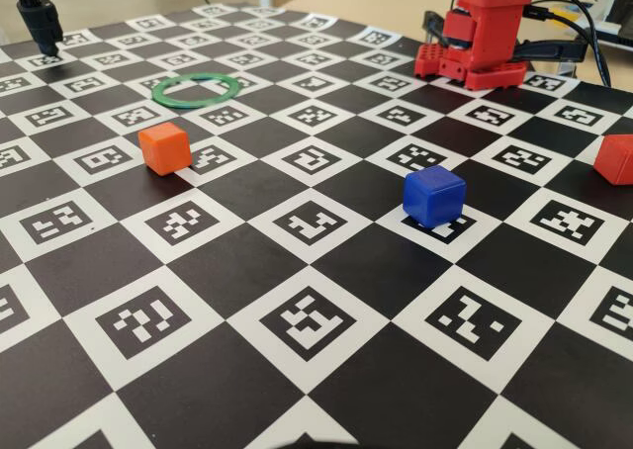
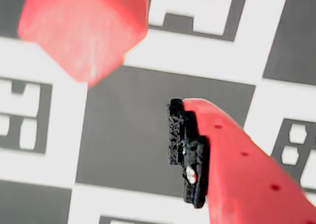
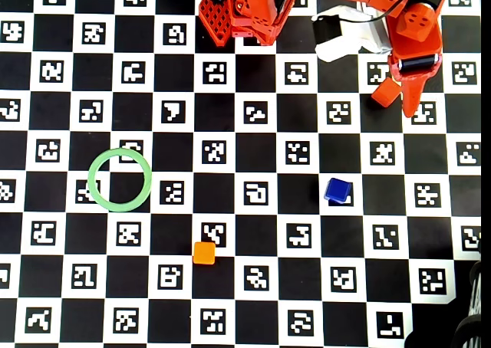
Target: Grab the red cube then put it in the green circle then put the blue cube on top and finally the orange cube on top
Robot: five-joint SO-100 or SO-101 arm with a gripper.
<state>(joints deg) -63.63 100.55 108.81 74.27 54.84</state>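
Note:
The red cube (image 3: 386,93) sits on the board at the far right, close to the arm's base; the fixed view shows it at the right edge (image 1: 615,159). My gripper (image 3: 399,99) hangs over it, open, with its red finger (image 3: 412,101) just right of the cube. In the wrist view only that finger with its black pad (image 2: 190,150) shows, and the red cube (image 2: 84,29) lies blurred at the upper left, outside the gap of the gripper (image 2: 101,155). The green circle (image 3: 120,179) lies empty at the left. The blue cube (image 3: 337,190) and the orange cube (image 3: 204,252) stand apart on the board.
The red arm base (image 3: 245,11) stands at the board's top edge with a white part and cables (image 3: 345,34) beside it. A black stand (image 1: 40,19) rises at the far left corner in the fixed view. The checkered marker board (image 3: 253,302) covers the table.

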